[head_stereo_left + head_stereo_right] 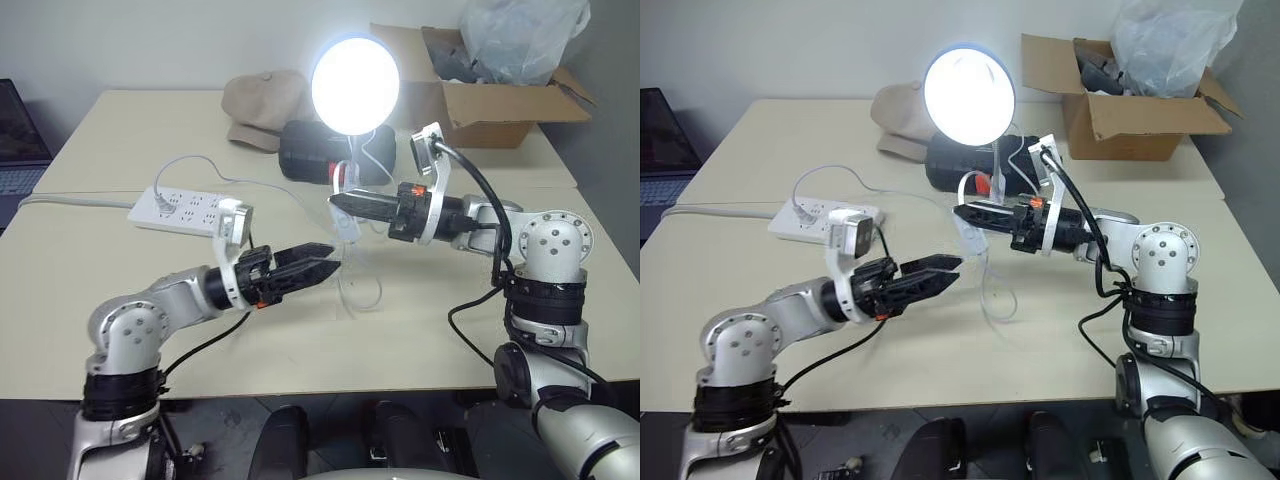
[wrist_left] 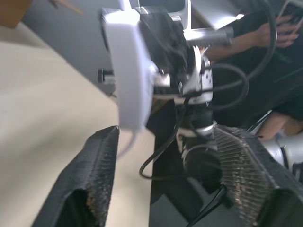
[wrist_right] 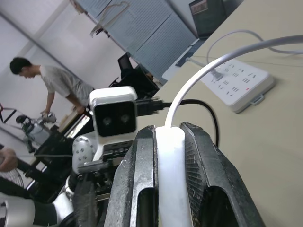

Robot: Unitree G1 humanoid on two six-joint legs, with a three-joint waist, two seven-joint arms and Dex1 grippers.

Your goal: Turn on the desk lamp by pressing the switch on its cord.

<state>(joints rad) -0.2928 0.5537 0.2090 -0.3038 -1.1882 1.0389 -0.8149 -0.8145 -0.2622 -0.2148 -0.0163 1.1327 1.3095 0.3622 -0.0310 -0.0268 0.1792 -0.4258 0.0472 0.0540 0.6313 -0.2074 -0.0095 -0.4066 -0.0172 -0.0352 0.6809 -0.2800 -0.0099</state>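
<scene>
The desk lamp (image 1: pixel 355 85) stands at the back of the table with its round shade glowing bright white. My right gripper (image 1: pixel 338 203) points left in front of the lamp's neck, shut on the slim white switch (image 3: pixel 170 179), which lies lengthwise between its fingers. The thin white cord (image 3: pixel 208 71) arches out of the switch, and a loop of it lies on the table (image 1: pixel 365 290). My left gripper (image 1: pixel 328 263) is below and to the left of the right one, pointing right. It is open, its fingers (image 2: pixel 102 161) spread wide with nothing between them.
A white power strip (image 1: pixel 180 210) with a grey cable lies on the table at the left. A tan cap (image 1: pixel 262 105) and a black case (image 1: pixel 310 150) sit behind the lamp. A cardboard box (image 1: pixel 490 100) stands at the back right. A person (image 3: pixel 57 85) stands in the room.
</scene>
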